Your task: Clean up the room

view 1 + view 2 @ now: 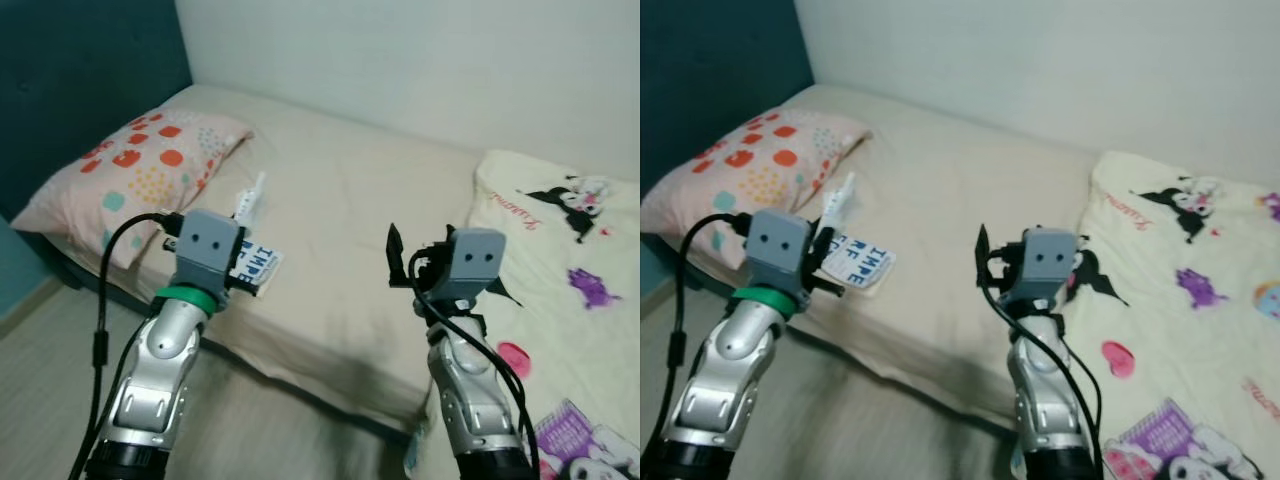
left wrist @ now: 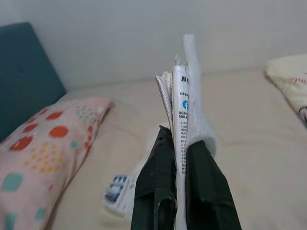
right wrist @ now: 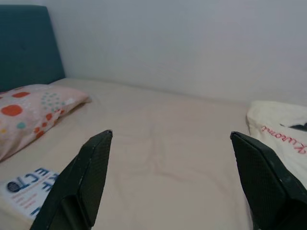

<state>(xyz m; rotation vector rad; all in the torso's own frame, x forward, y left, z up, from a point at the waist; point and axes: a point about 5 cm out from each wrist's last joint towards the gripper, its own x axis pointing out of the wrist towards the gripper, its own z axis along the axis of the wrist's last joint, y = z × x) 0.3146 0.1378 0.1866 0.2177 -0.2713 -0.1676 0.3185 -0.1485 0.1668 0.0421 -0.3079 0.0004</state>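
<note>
My left gripper [image 2: 180, 143] is shut on a thin bundle of white printed wrappers [image 2: 181, 96], held upright above the near left part of the beige bed [image 1: 350, 230]. The bundle's tip pokes up past the left wrist [image 1: 252, 195]. A flat blue-and-white printed packet [image 1: 256, 268] lies on the sheet just beyond that hand, near the bed's edge. My right gripper [image 3: 171, 136] is open with nothing between its fingers, hovering over the bed's near edge toward the middle [image 1: 415, 258].
A pink pillow with coloured dots [image 1: 140, 170] lies at the bed's left end against a teal headboard [image 1: 80, 80]. A cream blanket with cartoon prints [image 1: 560, 260] covers the right side. A white wall runs behind. Wooden floor [image 1: 280, 430] shows below the bed edge.
</note>
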